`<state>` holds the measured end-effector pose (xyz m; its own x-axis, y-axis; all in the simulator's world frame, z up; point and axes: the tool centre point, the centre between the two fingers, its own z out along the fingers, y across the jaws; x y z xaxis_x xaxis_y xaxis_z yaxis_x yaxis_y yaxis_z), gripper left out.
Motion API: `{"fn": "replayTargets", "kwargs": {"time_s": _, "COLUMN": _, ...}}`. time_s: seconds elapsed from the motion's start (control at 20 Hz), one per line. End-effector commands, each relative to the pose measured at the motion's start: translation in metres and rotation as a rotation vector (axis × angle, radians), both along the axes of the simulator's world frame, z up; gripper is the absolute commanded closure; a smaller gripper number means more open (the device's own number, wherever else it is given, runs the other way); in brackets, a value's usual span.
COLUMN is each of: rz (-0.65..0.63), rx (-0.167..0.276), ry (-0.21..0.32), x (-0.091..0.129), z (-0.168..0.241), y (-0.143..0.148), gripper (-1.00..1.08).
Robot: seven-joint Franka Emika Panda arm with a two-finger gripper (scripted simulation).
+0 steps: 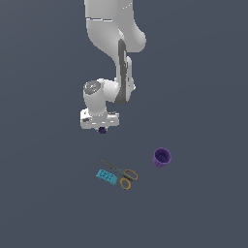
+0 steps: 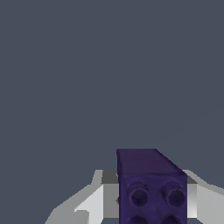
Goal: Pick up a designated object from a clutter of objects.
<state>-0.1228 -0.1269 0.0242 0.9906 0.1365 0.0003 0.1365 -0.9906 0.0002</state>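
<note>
The tiny dark purple blocky piece [image 1: 102, 130] sits between the fingers of my gripper [image 1: 101, 129], just under the white hand, well above the other items in the exterior view. In the wrist view the dark purple piece [image 2: 151, 186] fills the space between the two pale fingers [image 2: 89, 203], with round sockets on its near face. The gripper is shut on it. The rest of the clutter lies below: purple cup [image 1: 162, 157], orange-handled scissors [image 1: 123, 176] and teal studded brick [image 1: 106, 177].
The grey floor [image 1: 203, 87] spreads all around. The cup stands toward the exterior view's right of the scissors and brick, which lie close together. The arm's white links [image 1: 116, 43] rise above the gripper.
</note>
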Motion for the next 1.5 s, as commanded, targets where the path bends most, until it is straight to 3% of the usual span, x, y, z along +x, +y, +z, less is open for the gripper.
{"fn": "replayTargets", "kwargs": {"time_s": 0.0, "rz": 0.000, "rx": 0.000, "ry": 0.000, "x": 0.000, "z": 0.000, "y": 0.000, "gripper": 1.08}}
{"fn": "replayTargets", "kwargs": {"time_s": 0.7, "rz": 0.000, "rx": 0.000, "ry": 0.000, "x": 0.002, "z": 0.037, "y": 0.026, "gripper": 1.08}}
{"fn": "replayTargets", "kwargs": {"time_s": 1.45, "rz": 0.001, "rx": -0.003, "ry": 0.001, "x": 0.010, "z": 0.153, "y": 0.105, "gripper": 1.08}}
